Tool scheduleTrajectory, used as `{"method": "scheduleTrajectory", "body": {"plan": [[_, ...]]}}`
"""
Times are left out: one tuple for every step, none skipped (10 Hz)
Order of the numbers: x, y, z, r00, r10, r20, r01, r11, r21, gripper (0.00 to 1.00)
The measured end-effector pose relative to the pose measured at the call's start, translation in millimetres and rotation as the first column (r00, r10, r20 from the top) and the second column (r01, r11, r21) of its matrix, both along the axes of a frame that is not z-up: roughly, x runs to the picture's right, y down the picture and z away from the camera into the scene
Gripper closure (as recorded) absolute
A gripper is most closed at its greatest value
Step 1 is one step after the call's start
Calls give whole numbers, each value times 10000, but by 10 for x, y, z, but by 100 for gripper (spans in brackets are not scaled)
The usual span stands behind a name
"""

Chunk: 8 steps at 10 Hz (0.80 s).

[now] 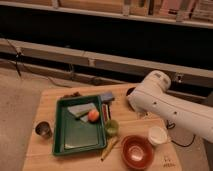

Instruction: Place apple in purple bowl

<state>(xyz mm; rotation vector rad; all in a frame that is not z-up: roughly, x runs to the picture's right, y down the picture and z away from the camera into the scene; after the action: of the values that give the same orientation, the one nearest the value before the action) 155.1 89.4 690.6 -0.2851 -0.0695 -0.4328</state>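
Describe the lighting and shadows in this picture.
Camera view: warm, dim light on the wooden table; the background is nearly black; the white arm is brightest and covers most of the purple bowl; the apple is clearly lit; the gripper is hidden behind the arm.

The apple (93,115) is orange-red, the tray (58,127) green, the purple bowl (130,92) dark, the arm (172,106) white.
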Motion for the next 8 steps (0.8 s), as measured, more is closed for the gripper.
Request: {"method": "scheduleTrajectory", "body": {"plan": [[-62,-16,28,9997,-208,129,205,9996,181,35],[-132,-16,48,9991,-359,236,351,9988,330,35],[-214,-9,56,9969,-691,380,670,9962,561,35],[-247,5,83,9933,-1043,489,1000,9914,845,35],[-275,26,135,9939,-968,535,904,9898,1102,35],[-310,38,176,9940,-925,577,844,9878,1306,35],[-353,25,212,9926,-1050,614,951,9846,1469,35],[-393,-35,252,9890,-1334,635,1210,9781,1692,35]]}}
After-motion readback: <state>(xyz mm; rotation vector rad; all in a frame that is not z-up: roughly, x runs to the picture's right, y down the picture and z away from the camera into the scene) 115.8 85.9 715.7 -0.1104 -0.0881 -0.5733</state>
